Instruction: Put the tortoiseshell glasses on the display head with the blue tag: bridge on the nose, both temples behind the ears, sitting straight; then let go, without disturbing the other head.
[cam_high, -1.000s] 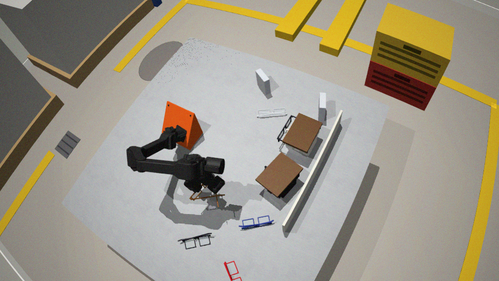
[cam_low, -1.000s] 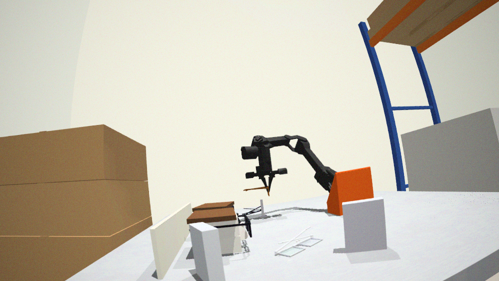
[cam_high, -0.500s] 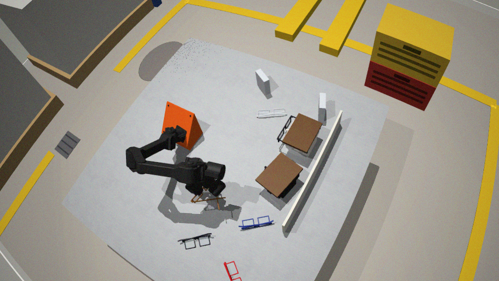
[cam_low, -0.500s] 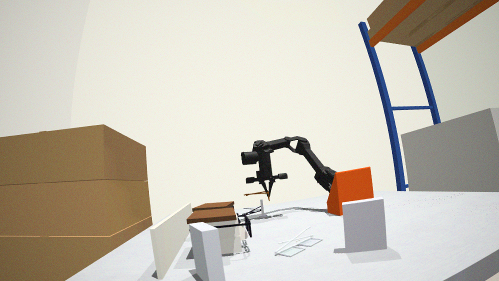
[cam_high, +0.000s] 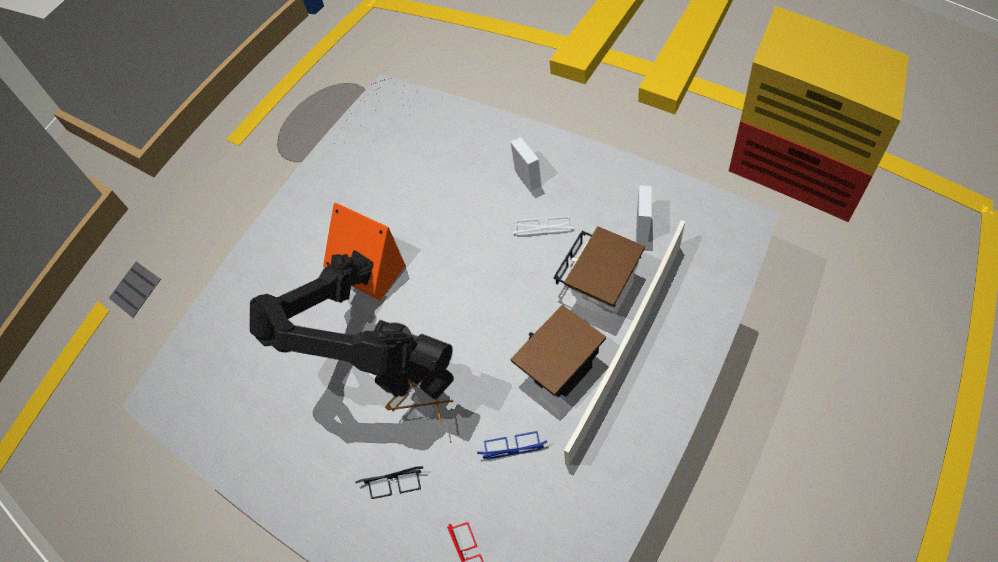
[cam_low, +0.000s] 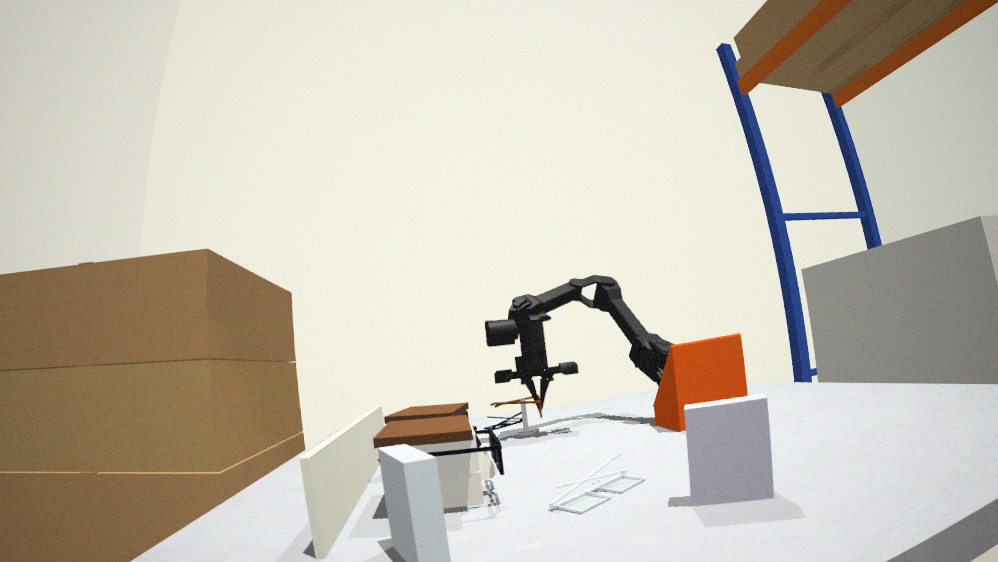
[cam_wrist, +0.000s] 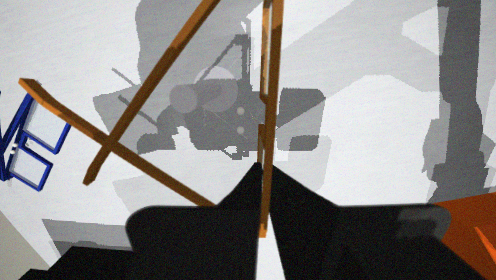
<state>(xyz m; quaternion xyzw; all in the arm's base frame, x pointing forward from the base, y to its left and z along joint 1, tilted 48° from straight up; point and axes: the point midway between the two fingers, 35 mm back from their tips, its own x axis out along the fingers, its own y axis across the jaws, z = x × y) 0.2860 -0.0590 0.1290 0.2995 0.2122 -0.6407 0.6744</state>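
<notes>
My gripper (cam_high: 413, 385) (cam_low: 540, 404) (cam_wrist: 261, 168) points down and is shut on the front frame of the brown tortoiseshell glasses (cam_high: 422, 404) (cam_low: 513, 402) (cam_wrist: 150, 95). They hang above the table, with temples unfolded and crossing in the wrist view. Two display heads have brown flat tops. The upper head (cam_high: 604, 265) (cam_low: 426, 430) in the top view has black-framed glasses (cam_high: 571, 258) (cam_low: 498, 453) at its front. The lower head (cam_high: 558, 350) has dark sides and stands away from the gripper. No blue tag shows, so I cannot tell which head bears it.
A thin white post (cam_low: 525, 418) stands near the held glasses. Blue glasses (cam_high: 513, 447) (cam_wrist: 31, 170), black glasses (cam_high: 391, 477), red glasses (cam_high: 462, 538) and white glasses (cam_high: 543, 226) lie around. A pale wall (cam_high: 625, 345) runs behind the heads. An orange wedge (cam_high: 359, 240) stands by the arm's base.
</notes>
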